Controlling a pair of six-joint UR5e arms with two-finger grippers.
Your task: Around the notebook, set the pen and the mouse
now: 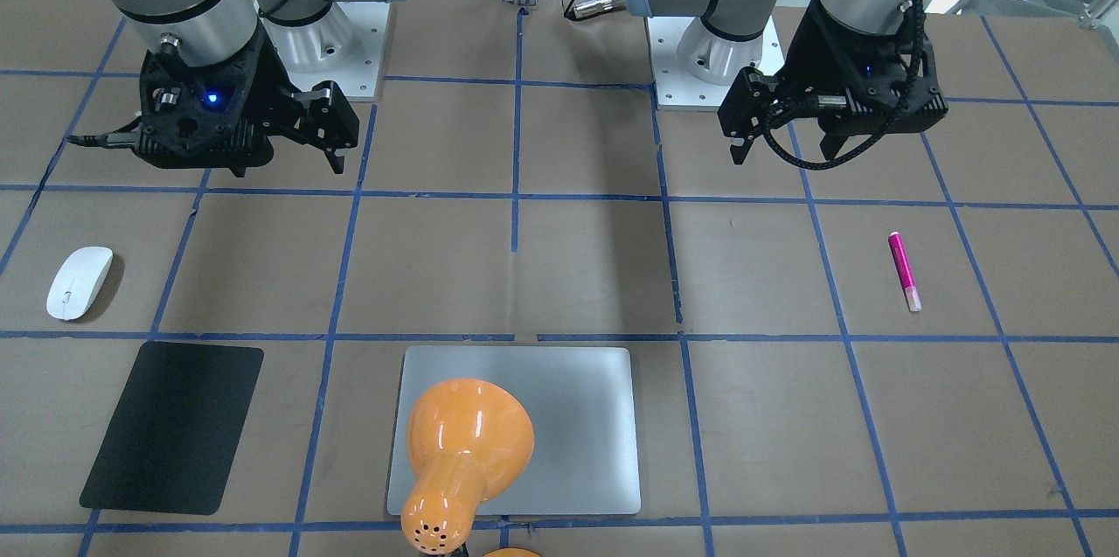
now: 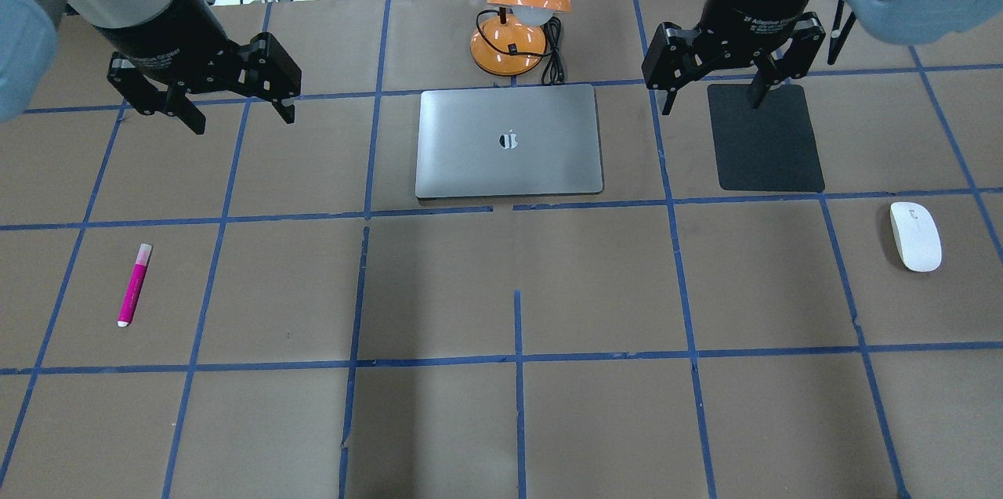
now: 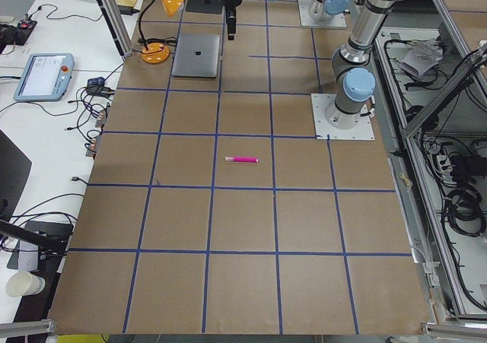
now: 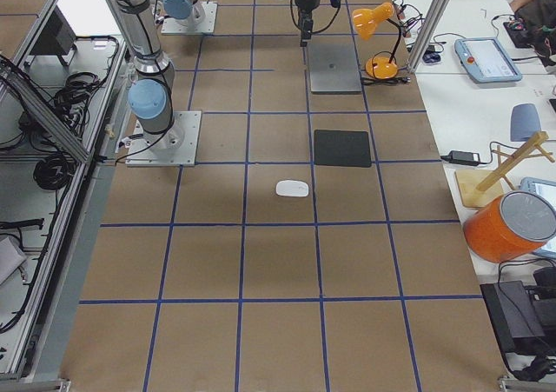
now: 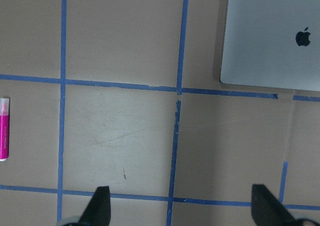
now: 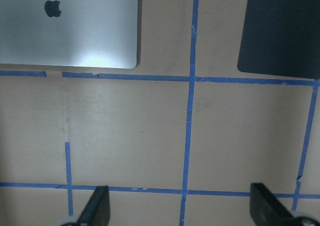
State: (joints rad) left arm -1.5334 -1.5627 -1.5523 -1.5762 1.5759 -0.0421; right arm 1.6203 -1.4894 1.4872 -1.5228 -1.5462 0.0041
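1. Seen from behind the robot, the notebook (image 2: 509, 140) lies closed and flat at the far middle of the brown surface (image 2: 517, 421), which is marked into squares with blue tape (image 2: 517, 359).
2. An orange desk lamp (image 2: 521, 5) stands with its base just beyond the notebook's far edge.
3. The pen (image 2: 134, 285) lies on the left side, nearer than the notebook and well apart from it, its pale cap end pointing to the far side.
4. The mouse (image 2: 914, 236) sits on the right side, also well apart from the notebook, just nearer than a black pad (image 2: 768, 146) and a little to the right of it.
5. The pad lies flat to the right of the notebook, with a strip of bare surface between them.
6. The left hand (image 2: 241, 115) hangs in the air to the left of the notebook, fingers spread wide, holding nothing.
7. The right hand (image 2: 711, 103) hangs in the air to the right of the notebook, fingers likewise spread and empty; its wrist camera looks down on one corner of the notebook and one of the pad.
8. Neither hand touches the pen or the mouse.
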